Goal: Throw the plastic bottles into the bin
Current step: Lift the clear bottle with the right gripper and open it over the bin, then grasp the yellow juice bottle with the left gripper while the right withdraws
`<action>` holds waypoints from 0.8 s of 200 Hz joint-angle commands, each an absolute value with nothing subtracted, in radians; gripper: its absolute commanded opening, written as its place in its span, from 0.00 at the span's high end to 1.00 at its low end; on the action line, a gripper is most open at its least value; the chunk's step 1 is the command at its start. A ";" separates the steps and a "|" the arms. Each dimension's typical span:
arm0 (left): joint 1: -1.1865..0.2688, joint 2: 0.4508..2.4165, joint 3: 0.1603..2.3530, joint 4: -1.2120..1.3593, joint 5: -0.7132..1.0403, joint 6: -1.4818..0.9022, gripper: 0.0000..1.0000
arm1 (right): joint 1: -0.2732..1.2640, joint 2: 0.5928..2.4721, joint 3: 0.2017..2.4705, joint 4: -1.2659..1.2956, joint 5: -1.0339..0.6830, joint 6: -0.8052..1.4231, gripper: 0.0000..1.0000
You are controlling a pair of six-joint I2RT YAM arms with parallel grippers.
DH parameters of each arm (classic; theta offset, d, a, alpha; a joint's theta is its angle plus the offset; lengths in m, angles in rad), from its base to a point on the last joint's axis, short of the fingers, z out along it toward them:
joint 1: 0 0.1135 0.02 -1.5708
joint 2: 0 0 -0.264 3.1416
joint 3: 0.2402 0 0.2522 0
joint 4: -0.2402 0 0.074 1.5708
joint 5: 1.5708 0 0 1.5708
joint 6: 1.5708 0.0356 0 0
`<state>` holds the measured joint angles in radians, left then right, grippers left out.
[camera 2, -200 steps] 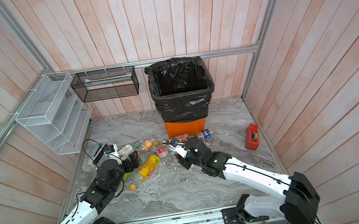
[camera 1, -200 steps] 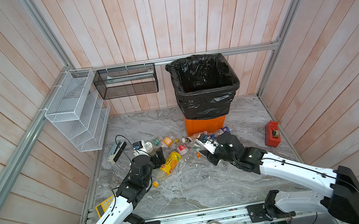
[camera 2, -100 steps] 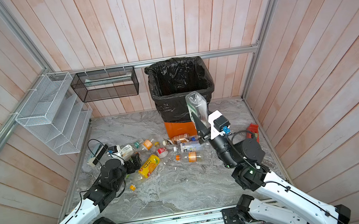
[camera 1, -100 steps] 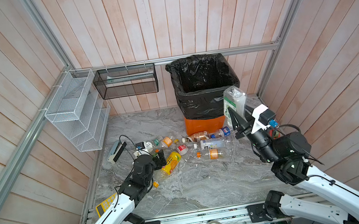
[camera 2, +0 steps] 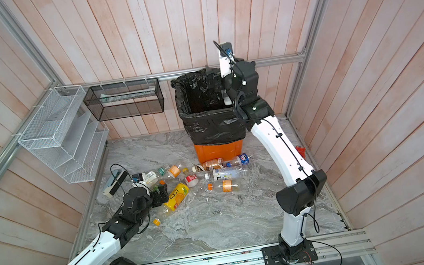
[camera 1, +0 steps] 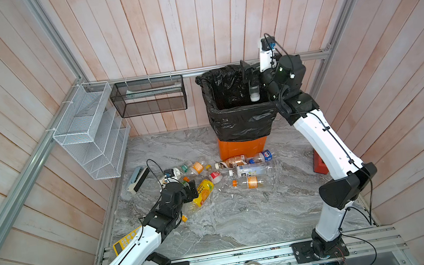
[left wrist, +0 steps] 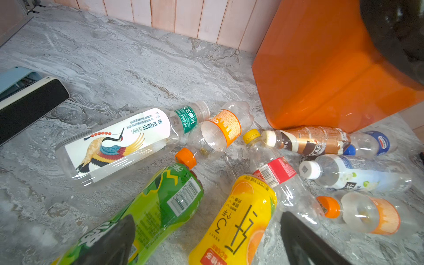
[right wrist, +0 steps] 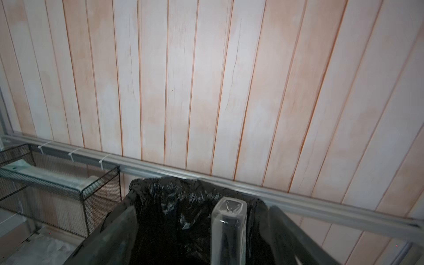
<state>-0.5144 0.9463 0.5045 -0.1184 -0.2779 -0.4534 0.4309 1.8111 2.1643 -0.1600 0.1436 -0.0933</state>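
Note:
The bin (camera 1: 238, 109) (camera 2: 213, 127) is tall and orange, lined with a black bag, and stands at the back wall. My right gripper (camera 1: 249, 77) (camera 2: 214, 79) (right wrist: 202, 208) stands open over its mouth. A clear square bottle (camera 1: 254, 93) (right wrist: 229, 224) hangs loose between the fingers, with a gap on each side. Several plastic bottles lie on the floor in front of the bin. My left gripper (camera 1: 192, 189) (camera 2: 160, 192) (left wrist: 207, 218) is open, low over a yellow-labelled bottle (left wrist: 238, 220) (camera 1: 203, 192), with a green-labelled bottle (left wrist: 160, 204) beside it.
A white wire rack (camera 1: 90, 133) and a black mesh basket (camera 1: 149, 97) hang on the left and back walls. A red tape dispenser (camera 1: 318, 164) sits behind the right arm. A yellow calculator (camera 1: 125, 242) lies under the left arm and a black-and-blue device (camera 1: 138, 178) at the left edge.
My right arm rose from the floor pile with the clear bottle, swung over the bin and opened its jaws. The left arm has barely moved.

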 commanded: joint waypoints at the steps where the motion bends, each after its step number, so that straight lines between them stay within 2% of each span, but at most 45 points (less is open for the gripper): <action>1: -0.517 0.933 0.533 -0.131 -0.284 -0.454 0.00 | 0.434 1.712 2.136 -0.189 0.164 -0.067 0.08; 42: -0.522 0.916 0.529 -0.145 -0.320 -0.447 0.00 | 0.430 1.532 1.874 -0.001 0.208 -0.091 0.06; 102: -0.550 0.928 0.537 -0.190 -0.333 -0.422 0.00 | 0.391 1.422 1.696 0.069 0.226 -0.081 0.04; 160: -0.622 1.075 0.604 -0.275 -0.314 -0.359 0.00 | 0.339 1.294 1.459 0.132 0.229 -0.010 0.04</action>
<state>-0.6155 1.0168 0.5526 -0.2153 -0.3256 -0.4049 0.3576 1.3594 1.5284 0.0700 0.2131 -0.0582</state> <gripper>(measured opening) 0.997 0.956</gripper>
